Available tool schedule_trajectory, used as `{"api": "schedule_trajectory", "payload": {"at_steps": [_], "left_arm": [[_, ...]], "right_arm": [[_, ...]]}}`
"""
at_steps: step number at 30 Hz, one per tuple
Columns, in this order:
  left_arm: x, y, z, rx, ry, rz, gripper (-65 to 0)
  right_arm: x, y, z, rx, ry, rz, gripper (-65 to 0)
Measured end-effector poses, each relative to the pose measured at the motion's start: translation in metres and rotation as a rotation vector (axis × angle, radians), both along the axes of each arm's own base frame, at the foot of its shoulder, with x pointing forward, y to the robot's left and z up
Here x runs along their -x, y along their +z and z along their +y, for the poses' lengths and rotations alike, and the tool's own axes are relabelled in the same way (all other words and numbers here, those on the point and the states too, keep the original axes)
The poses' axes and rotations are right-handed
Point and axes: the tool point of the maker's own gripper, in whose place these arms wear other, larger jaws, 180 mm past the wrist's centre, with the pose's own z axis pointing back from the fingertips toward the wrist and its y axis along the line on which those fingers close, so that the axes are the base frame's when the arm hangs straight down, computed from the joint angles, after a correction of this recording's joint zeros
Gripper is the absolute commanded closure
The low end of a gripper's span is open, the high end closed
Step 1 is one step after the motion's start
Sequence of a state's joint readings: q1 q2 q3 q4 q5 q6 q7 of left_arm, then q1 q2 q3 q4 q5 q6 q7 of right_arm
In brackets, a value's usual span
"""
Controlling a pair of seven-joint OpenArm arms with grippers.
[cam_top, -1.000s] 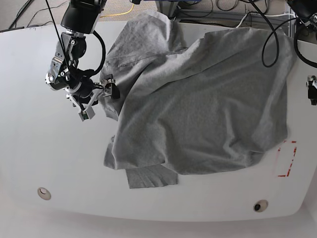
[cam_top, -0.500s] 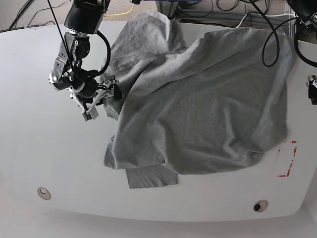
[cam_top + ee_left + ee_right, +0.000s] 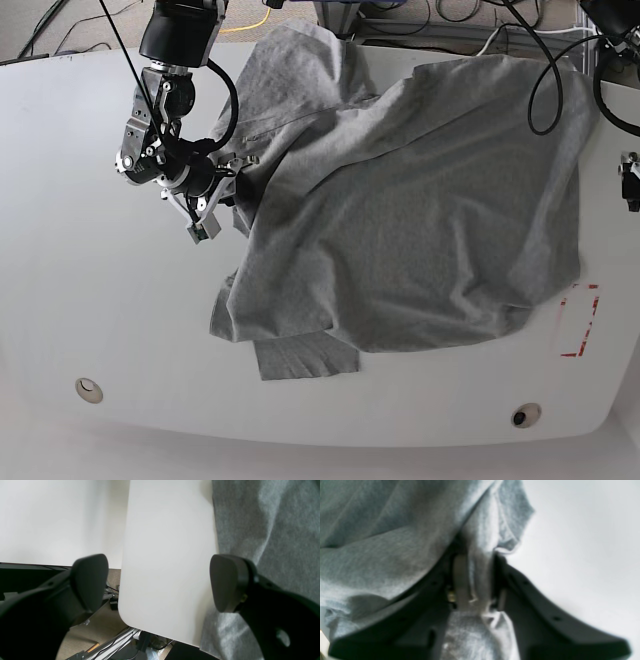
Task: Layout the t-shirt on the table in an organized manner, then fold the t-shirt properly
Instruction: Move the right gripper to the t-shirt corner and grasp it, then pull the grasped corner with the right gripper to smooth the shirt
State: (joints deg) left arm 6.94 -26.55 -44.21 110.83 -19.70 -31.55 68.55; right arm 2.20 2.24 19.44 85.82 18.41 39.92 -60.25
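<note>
Right end effector (image 3: 475,580) pinching t-shirt (image 3: 420,220) edge fold

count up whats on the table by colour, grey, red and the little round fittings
grey: 1, the t-shirt, rumpled, its edge pinched in the right gripper
red: 1, the tape rectangle
round grommets: 2, one pale, one dark
total: 4 on the white table

one t-shirt (image 3: 420,210), two grommets (image 3: 89,389), one table (image 3: 90,300)
</note>
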Motion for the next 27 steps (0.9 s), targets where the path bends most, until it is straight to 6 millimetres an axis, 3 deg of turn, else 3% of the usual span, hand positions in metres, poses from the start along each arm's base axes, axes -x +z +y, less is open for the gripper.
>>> {"api": "schedule_trajectory", "payload": {"at_steps": [8,14,23,27], "left_arm": [[0.000,0.000,0.000,0.000,0.000,0.001,-61.9],[0.000,0.000,0.000,0.000,0.000,0.001,-61.9],[-0.001,-0.002,-0.003,0.003,-0.007,0.006,-61.9],[-0.006,-0.009,-0.013,0.004,-0.043,0.029,-61.9]], "right_arm": [[0.004,-0.004,-0.027,0.037,-0.001,0.006,-0.2],[0.013,-0.005,-0.060,0.085,-0.022,-0.020,-0.2],[0.038,-0.008,-0.111,0.110,-0.149,-0.006,-0.2],[0.051,-0.008,-0.132,0.130,-0.194,0.005,-0.2]]}}
